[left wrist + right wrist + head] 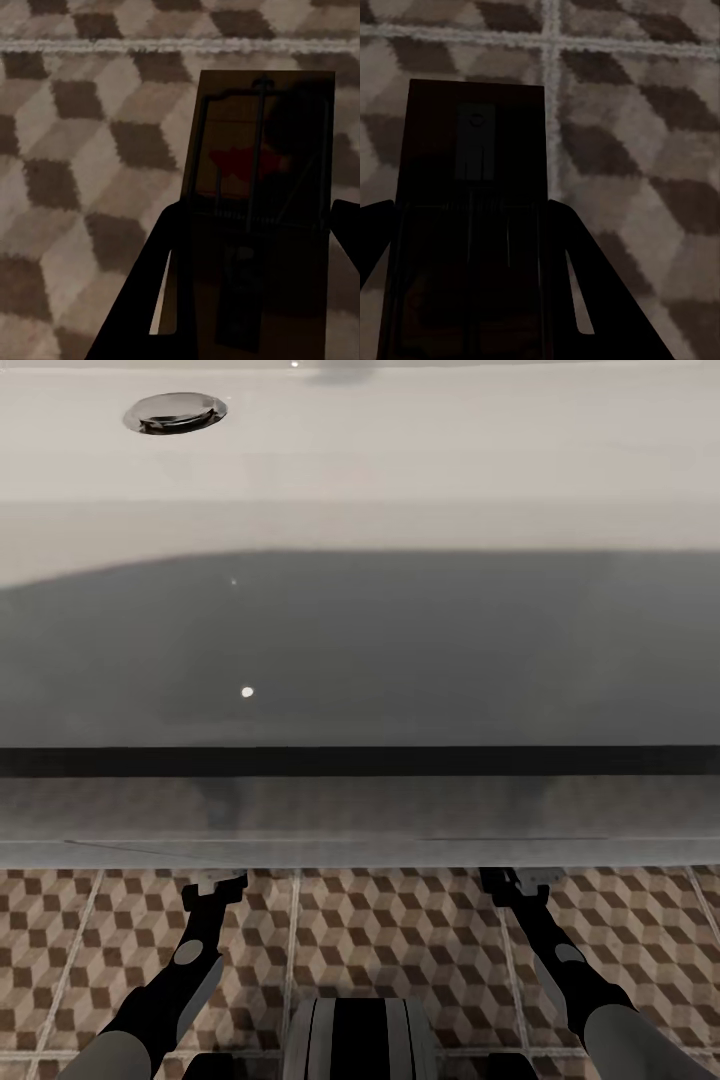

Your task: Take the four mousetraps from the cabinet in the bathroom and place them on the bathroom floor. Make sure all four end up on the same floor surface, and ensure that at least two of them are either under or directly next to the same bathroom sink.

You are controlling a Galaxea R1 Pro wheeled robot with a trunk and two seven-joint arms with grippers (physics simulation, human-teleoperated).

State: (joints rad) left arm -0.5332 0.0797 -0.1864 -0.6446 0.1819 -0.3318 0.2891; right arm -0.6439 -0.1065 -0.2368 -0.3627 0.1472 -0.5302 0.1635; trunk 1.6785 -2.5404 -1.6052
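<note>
Both arms reach under the white sink [360, 460], whose basin has just its chrome drain [175, 412] in it. Left end effector [255, 247] is clamped on 1 mousetrap [262, 187] right over the bathroom floor [90, 150]; right end effector [469, 247] is clamped on another mousetrap [472, 150], also low over the tiles.

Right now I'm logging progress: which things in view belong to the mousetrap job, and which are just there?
Belonging to the job:
- mousetrap held in the left hand
- second mousetrap held in the right hand
- sink, both arms reaching under it
- bathroom floor

Just there:
- chrome drain in the basin
</note>
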